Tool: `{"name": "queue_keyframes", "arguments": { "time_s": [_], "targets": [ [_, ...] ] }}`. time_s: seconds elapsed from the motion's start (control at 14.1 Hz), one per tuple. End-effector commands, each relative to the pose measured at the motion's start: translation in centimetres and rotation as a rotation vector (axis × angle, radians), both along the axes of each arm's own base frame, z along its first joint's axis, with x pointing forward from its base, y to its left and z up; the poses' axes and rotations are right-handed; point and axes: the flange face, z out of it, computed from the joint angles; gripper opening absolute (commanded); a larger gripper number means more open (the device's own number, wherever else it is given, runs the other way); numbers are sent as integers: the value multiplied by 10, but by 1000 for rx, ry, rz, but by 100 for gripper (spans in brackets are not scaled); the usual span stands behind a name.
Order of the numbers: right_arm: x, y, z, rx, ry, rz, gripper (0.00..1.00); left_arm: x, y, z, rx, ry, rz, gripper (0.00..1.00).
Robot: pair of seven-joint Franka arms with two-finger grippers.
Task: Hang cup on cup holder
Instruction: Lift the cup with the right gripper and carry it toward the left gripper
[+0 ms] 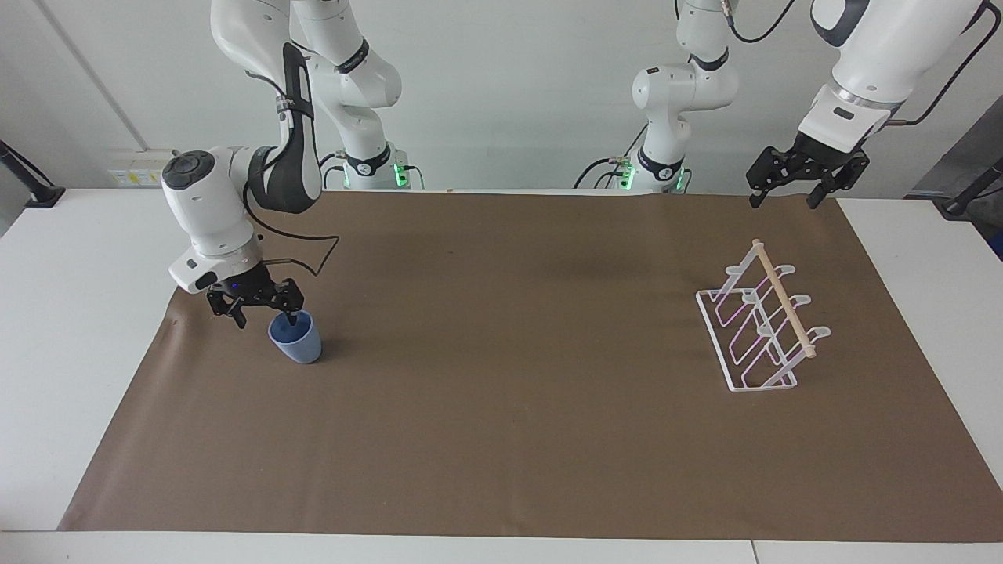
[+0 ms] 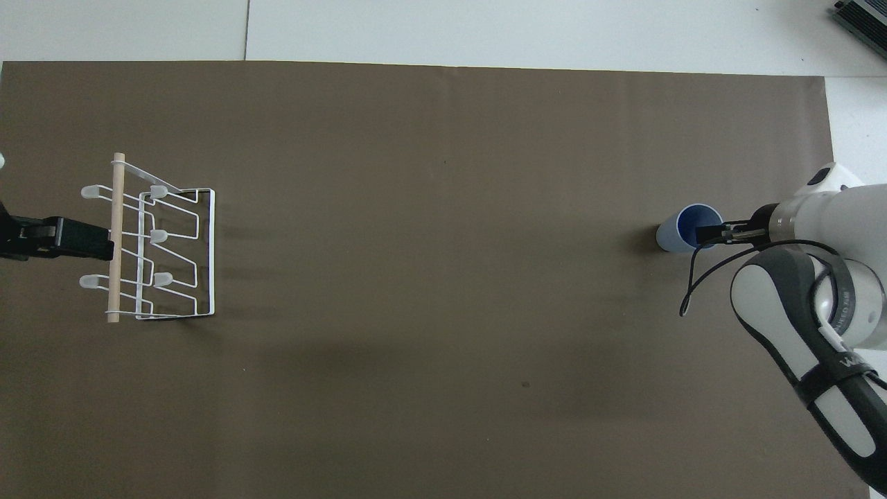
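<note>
At left of centre in the facing view, the light-blue cup stands upright on the brown mat as the right gripper straddles its rim, fingers spread, one dipping inside. At upper right, the left gripper hangs released above the bench, near the white wire cup holder.

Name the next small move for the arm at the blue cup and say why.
Probably close the right gripper on the cup's rim. It is open at the cup, one finger dipping inside the mouth and the other outside the wall. The cup stands upright on the mat, toward the right arm's end, with the cup holder empty. The left gripper waits, raised.
</note>
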Motion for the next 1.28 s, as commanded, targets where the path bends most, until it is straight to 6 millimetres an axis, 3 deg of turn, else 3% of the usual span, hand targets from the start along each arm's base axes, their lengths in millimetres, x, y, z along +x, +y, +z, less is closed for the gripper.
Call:
{"name": "queue_keyframes", "arguments": {
  "time_s": [0.0,0.14,0.21,0.71,0.99,1.21],
  "targets": [
    [-5,-6,-5,-7,-12,-9,100,-4,2,6,6,-2,1,100],
    [-5,-6,-6,-5,-6,-11,100,-4,3,6,6,3,1,100],
    [-6,-5,-5,-5,-1,-11,94,-5,3,6,6,1,1,100],
    [-9,9,-7,8,48,-20,28,-3,3,6,6,-5,5,100],
    [-9,9,-6,9,60,-20,0,-4,3,6,6,1,9,100],
    [-7,10,-3,9,56,-16,0,-5,4,6,7,4,75,100]
  ]
}}
